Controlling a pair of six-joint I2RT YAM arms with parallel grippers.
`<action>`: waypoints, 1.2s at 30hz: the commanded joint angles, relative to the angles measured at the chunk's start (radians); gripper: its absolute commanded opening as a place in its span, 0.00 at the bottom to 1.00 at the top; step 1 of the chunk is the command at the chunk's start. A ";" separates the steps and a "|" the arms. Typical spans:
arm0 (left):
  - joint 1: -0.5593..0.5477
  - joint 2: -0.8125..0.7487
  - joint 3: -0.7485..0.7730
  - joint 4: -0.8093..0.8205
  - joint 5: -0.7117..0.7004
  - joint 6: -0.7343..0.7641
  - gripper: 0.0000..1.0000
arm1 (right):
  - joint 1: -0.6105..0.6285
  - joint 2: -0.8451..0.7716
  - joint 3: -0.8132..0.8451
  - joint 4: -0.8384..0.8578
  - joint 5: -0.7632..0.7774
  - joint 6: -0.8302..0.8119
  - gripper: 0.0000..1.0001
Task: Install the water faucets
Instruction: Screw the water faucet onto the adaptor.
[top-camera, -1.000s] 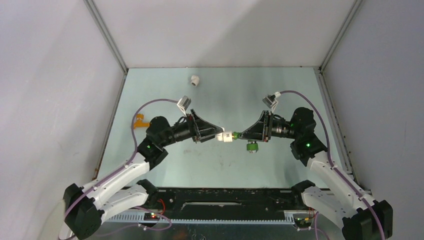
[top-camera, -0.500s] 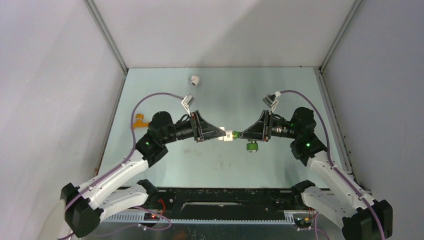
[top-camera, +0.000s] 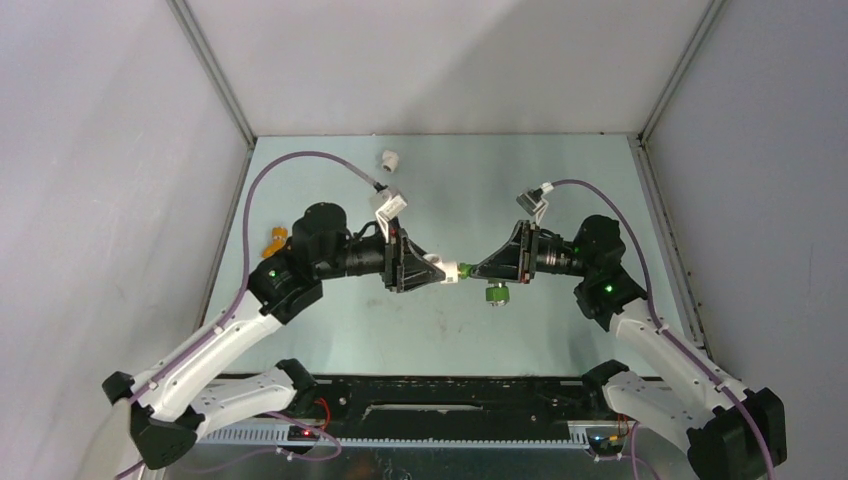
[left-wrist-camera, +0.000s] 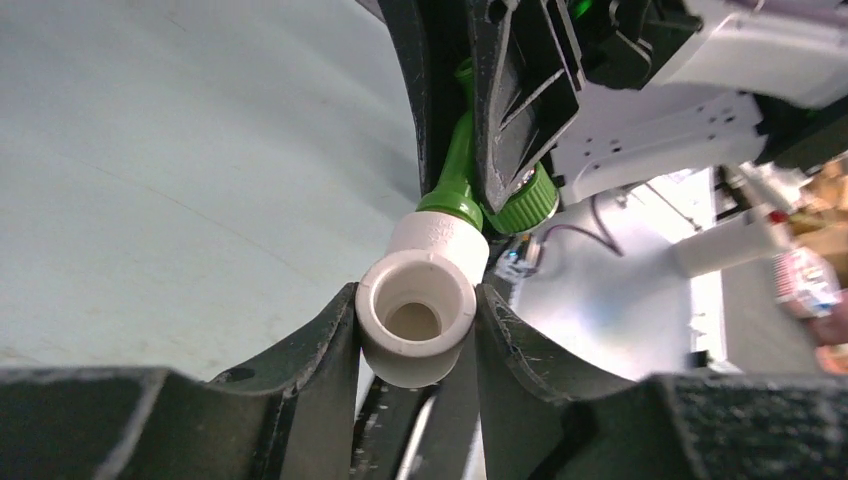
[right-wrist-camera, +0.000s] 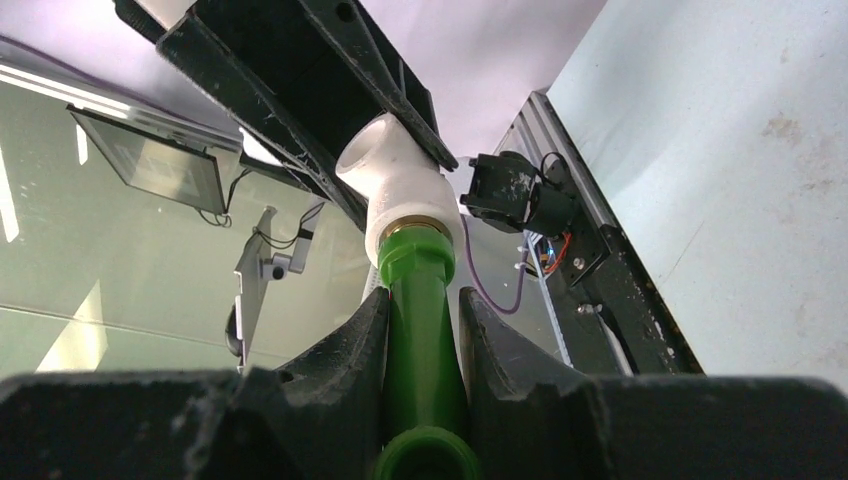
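Above the bench (top-camera: 440, 200), left jaws pinch a white elbow (left-wrist-camera: 418, 318); right jaws pinch the green tap (right-wrist-camera: 420, 330), nosed into it. Orange tap (top-camera: 272, 238) sits left, half behind the left arm (top-camera: 330, 255); spare elbow (top-camera: 389, 159) far back.

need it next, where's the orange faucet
In the top view the orange faucet lies near the table's left edge, partly hidden beside the left arm.

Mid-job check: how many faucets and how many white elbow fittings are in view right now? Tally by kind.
Faucets: 2 (green faucet, orange faucet)
White elbow fittings: 2 (held elbow, loose elbow near the table's far edge)
Total: 4
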 joint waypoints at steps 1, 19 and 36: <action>-0.008 -0.031 0.023 -0.076 -0.157 0.327 0.00 | 0.021 -0.006 0.012 0.080 -0.013 0.055 0.00; -0.324 -0.227 -0.185 0.197 -0.529 1.103 0.00 | 0.056 0.014 0.012 0.121 0.004 0.080 0.00; -0.651 -0.261 -0.318 0.500 -0.910 1.825 0.01 | 0.063 0.024 0.012 0.128 0.007 0.082 0.00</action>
